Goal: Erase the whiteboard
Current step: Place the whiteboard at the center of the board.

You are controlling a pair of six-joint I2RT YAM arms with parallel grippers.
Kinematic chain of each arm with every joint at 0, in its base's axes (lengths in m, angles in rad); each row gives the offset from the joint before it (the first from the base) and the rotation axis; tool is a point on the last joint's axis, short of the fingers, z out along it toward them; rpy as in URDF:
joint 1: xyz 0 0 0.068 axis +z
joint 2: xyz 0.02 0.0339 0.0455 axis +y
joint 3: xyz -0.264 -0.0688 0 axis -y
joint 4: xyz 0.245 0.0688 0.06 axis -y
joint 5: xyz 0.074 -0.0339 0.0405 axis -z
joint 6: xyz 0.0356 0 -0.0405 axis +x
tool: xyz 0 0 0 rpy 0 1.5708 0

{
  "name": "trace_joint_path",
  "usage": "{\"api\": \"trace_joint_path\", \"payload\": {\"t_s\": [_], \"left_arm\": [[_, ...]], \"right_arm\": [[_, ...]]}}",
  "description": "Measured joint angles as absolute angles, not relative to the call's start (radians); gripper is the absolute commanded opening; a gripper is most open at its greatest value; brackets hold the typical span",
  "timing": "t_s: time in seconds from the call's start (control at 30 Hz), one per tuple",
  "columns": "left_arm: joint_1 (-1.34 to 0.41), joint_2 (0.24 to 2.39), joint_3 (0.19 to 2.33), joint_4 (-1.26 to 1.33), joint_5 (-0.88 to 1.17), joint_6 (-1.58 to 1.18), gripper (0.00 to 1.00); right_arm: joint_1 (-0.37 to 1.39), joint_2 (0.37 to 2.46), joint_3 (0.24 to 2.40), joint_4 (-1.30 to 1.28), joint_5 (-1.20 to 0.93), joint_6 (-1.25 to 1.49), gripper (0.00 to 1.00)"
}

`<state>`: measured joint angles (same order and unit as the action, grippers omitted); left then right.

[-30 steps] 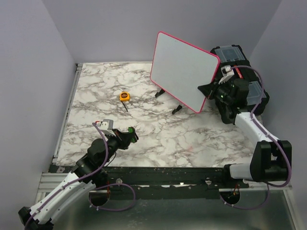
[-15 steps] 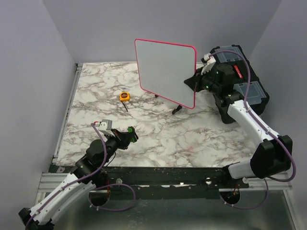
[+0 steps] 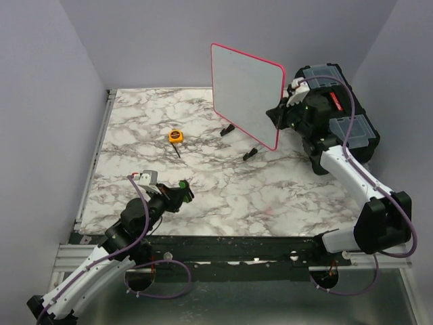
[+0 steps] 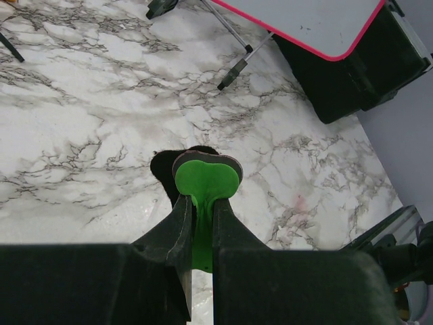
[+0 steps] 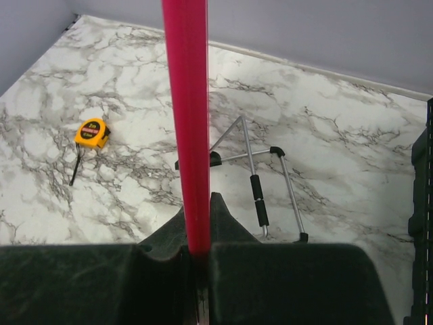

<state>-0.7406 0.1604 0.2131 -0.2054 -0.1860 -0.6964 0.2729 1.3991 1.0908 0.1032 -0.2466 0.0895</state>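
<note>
Soft, even light from overhead: the marble counter (image 3: 203, 183) is bright, shadows faint, with a mild sheen near its front edge. The whiteboard (image 3: 247, 88) face looks grey.

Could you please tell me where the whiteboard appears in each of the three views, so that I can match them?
Top external: the whiteboard is at upper centre-right, its face towards the camera.
Left wrist: top right; only part of it, with the pink rim, shows.
Right wrist: edge-on, a vertical pink strip at centre.
Shared landmark: the wire stand on the marble.
</note>
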Motion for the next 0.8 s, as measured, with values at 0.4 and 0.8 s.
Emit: {"api": "trace_joint_path", "payload": {"t_s": [0.4, 0.8], "left_arm": [[-0.741, 0.136, 0.213, -0.227, -0.186, -0.696, 0.0], [-0.741, 0.139, 0.213, -0.228, -0.186, -0.696, 0.0]], "right_arm": [[0.265, 1.278, 0.921, 0.111, -0.247, 0.077, 0.0], [0.234, 1.411, 1.159, -0.043, -0.295, 0.218, 0.0]]}}
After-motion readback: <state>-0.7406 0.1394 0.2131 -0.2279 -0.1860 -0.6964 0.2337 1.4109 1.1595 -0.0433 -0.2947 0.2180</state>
